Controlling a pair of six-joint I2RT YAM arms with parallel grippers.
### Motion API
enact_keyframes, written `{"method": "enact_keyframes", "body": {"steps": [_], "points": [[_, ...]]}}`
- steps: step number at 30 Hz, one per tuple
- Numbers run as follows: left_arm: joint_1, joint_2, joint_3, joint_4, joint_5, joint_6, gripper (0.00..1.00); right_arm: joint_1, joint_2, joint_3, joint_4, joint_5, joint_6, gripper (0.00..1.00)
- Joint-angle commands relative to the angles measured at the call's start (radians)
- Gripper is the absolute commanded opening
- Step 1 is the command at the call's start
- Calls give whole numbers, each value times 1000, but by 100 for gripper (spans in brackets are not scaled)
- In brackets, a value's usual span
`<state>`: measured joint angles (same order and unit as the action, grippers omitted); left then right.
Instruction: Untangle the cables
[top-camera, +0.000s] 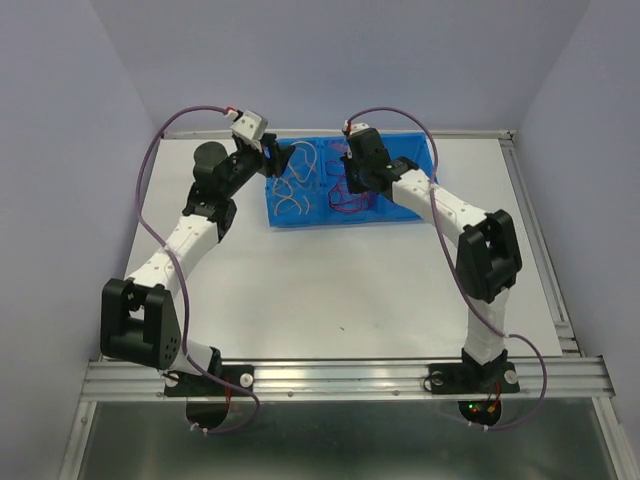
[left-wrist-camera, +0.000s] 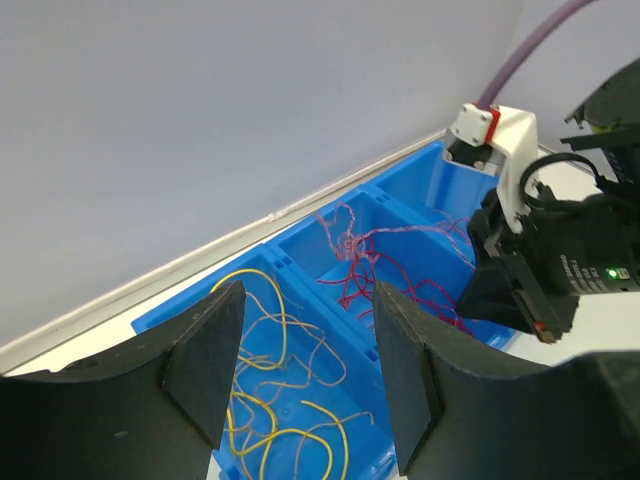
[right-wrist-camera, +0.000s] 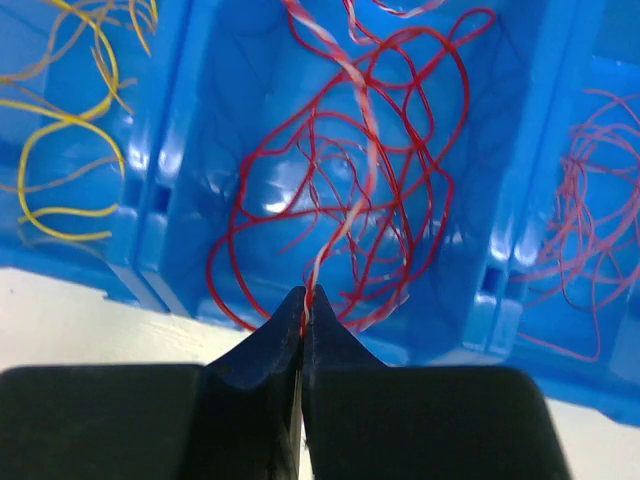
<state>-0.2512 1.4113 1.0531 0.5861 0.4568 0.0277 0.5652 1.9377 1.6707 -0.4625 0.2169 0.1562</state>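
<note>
A blue bin with compartments stands at the back of the table and holds the cables. Its left compartment has curly yellow and tan cables, the middle one a dark red tangle, the right one thin pink cables. My right gripper hangs over the bin's middle compartment. It is shut on a twisted red-and-white cable that rises out of the red tangle. My left gripper is open above the left compartment, with nothing between its fingers.
The right arm's wrist hangs close to the right of my left gripper over the bin. The back wall stands just behind the bin. White tabletop lies in front of it, with a metal rail at the near edge.
</note>
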Motion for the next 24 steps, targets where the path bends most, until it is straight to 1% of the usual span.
{"method": "enact_keyframes", "body": {"steps": [1,6,8,11,15,18,21,24], "points": [[4,11,11,44,14,-3,64,10,84,139,-48,-5,13,1],[7,28,13,41,16,-2,64,12,199,271,-67,22,-10,1],[6,29,16,40,19,-2,64,10,244,288,-71,51,-10,1],[6,34,16,41,16,0,64,10,242,274,-70,64,0,1],[6,43,21,41,20,0,64,10,193,221,-48,56,-3,1],[7,48,22,40,19,0,64,10,126,146,-19,27,-12,0],[7,52,24,41,16,1,64,10,38,25,60,7,-20,1],[7,60,27,40,26,0,64,12,-28,-58,79,4,-29,1]]}}
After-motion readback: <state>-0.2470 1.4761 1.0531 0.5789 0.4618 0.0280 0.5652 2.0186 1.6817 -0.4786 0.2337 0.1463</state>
